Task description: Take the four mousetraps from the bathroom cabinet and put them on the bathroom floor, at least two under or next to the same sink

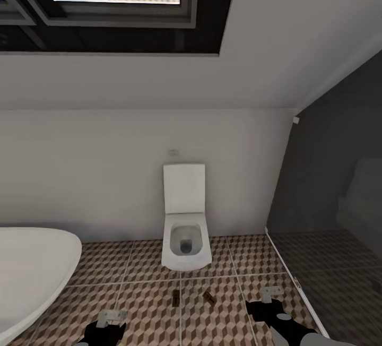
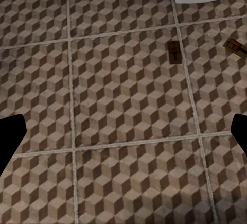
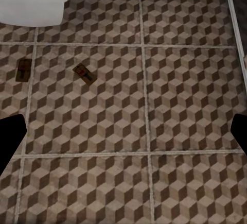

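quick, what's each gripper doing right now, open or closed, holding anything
Left gripper: open, holding nothing.
Right gripper: open, holding nothing.

Left hand [image 1: 110, 318] and right hand [image 1: 269, 294]: black fingers; right forearm grey-white.

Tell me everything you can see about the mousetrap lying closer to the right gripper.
The mousetrap is a small flat tan wooden board with dark wire and a faint red mark, lying flat on the cube-patterned floor in front of the toilet. It sits at a slant to the grout lines, apart from the other mousetrap. Nothing but the floor touches it.
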`<state>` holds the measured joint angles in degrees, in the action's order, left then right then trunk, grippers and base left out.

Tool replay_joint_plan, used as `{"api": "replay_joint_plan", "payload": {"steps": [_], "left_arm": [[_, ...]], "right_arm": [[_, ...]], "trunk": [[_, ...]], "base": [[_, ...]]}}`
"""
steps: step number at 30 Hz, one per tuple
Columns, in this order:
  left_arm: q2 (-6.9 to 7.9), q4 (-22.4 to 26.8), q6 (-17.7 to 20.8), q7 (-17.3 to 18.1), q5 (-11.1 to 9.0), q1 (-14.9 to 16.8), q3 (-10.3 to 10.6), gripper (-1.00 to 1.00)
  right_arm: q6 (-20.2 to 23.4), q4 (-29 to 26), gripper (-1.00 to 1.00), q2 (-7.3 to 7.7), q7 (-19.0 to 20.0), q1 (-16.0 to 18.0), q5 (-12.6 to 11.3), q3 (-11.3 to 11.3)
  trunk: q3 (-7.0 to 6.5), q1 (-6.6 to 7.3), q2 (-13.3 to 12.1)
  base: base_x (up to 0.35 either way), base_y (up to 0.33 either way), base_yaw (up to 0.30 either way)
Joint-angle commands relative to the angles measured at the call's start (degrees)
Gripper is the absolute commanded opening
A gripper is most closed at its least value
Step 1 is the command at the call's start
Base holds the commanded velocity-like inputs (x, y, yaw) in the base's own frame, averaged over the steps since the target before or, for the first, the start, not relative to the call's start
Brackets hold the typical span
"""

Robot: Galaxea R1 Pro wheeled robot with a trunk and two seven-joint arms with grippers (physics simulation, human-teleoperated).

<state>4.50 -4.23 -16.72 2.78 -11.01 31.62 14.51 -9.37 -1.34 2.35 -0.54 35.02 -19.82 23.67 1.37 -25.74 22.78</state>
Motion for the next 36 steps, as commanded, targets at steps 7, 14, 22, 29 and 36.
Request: {"api": "replay_joint_plan", "payload": {"steps": [7,14,22,29,36], "left_arm": [[-0.1,-0.25,-0.41,0.28,-0.59,0.11,0.43,1.0],[-0.17,-0.25,-0.39,0.25,-0.59,0.11,0.43,1.0],[-0.19,-0.25,-0.4,0.27,-0.59,0.11,0.43,1.0],[-0.19,-0.25,-0.42,0.29,-0.59,0.11,0.43,1.0],[-0.19,-0.25,-0.42,0.29,-0.59,0.11,0.43,1.0]], "right_arm": [[-0.04,0.02,1.0,-0.07,-0.07,0.05,-0.48,0.5],[-0.04,0.02,1.0,-0.07,-0.07,0.05,-0.48,0.5],[-0.06,0.02,1.0,-0.07,-0.07,0.05,-0.47,0.5],[-0.04,0.02,1.0,-0.19,-0.06,0.05,-0.45,0.5],[-0.04,0.02,1.0,-0.24,-0.07,0.05,-0.46,0.5]], "trunk": [[0.14,-0.04,0.14],[0.14,-0.04,0.14],[0.14,-0.04,0.14],[0.14,-0.04,0.14],[0.53,-0.04,0.14]], "base": [[0.0,0.0,0.0],[0.0,0.0,0.0],[0.0,0.0,0.0],[0.0,0.0,0.0],[0.0,0.0,0.0]]}}
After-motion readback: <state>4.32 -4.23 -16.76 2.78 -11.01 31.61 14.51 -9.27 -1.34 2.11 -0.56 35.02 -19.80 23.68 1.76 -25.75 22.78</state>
